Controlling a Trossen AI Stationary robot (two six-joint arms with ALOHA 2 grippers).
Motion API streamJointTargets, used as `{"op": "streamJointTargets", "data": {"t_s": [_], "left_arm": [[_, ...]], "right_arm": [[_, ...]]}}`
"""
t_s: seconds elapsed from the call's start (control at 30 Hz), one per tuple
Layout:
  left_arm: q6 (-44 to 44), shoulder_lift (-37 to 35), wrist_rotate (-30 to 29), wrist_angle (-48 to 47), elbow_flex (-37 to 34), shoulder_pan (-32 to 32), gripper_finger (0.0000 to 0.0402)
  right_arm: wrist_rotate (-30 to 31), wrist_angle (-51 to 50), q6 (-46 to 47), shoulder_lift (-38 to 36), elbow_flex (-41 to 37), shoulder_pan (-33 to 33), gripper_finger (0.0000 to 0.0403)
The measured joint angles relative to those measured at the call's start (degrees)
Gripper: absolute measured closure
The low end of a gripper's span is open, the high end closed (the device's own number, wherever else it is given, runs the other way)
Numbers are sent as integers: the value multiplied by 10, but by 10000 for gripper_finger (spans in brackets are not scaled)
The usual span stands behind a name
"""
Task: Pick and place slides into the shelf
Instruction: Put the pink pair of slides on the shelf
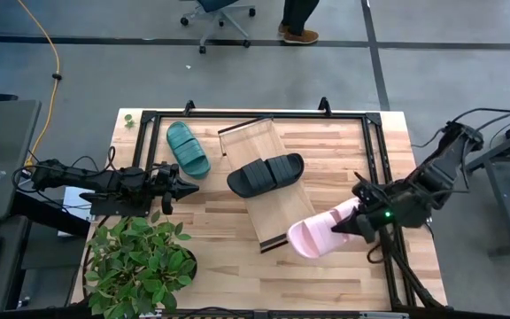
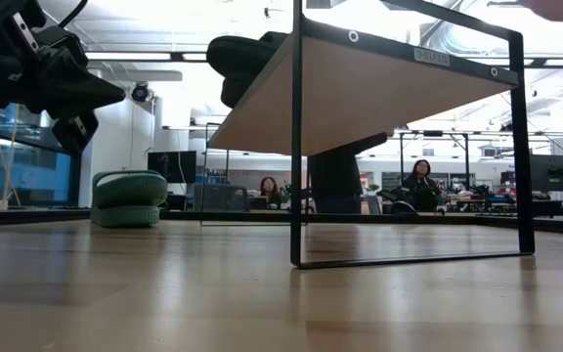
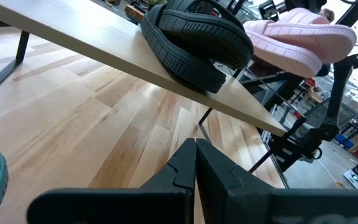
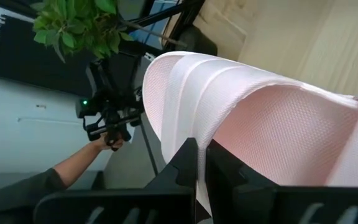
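Observation:
The shelf [image 1: 264, 190] is a light-wood board on thin black end rails and stands slantwise mid-table. The black slide [image 1: 266, 174] lies on top of the board and shows in the left wrist view [image 3: 191, 43]. The dark green slide [image 1: 188, 148] lies sole down on the tabletop, left of the shelf. My right gripper [image 1: 351, 223] is shut on the pale pink slide [image 1: 319, 234] by the shelf's near end. My left gripper [image 1: 184, 187] is shut and empty, well above the tabletop left of the shelf, pointing at it. My right gripper pinches the pink slide's wide ribbed strap at its edge [image 4: 188, 127] between its two fingers. The fingers come slanting down from the table's right side. The slide is lifted clear of the table, above the level of the shelf board [image 3: 297, 37].
A potted plant [image 1: 140, 261] stands at the table's near left corner. A black metal frame [image 1: 255, 115] runs around the tabletop. People sit in the room beyond the table's far edge [image 2: 420, 181].

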Motion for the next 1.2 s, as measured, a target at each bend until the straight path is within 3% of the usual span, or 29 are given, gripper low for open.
{"op": "streamJointTargets", "data": {"t_s": [0.73, 1.2], "left_arm": [[7, 0, 0, 0, 0, 0, 401], [9, 0, 0, 0, 0, 0, 401]], "right_arm": [[-177, 20, -162, -2, 0, -216, 403], [-258, 74, -226, 37, 0, -299, 403]]}}
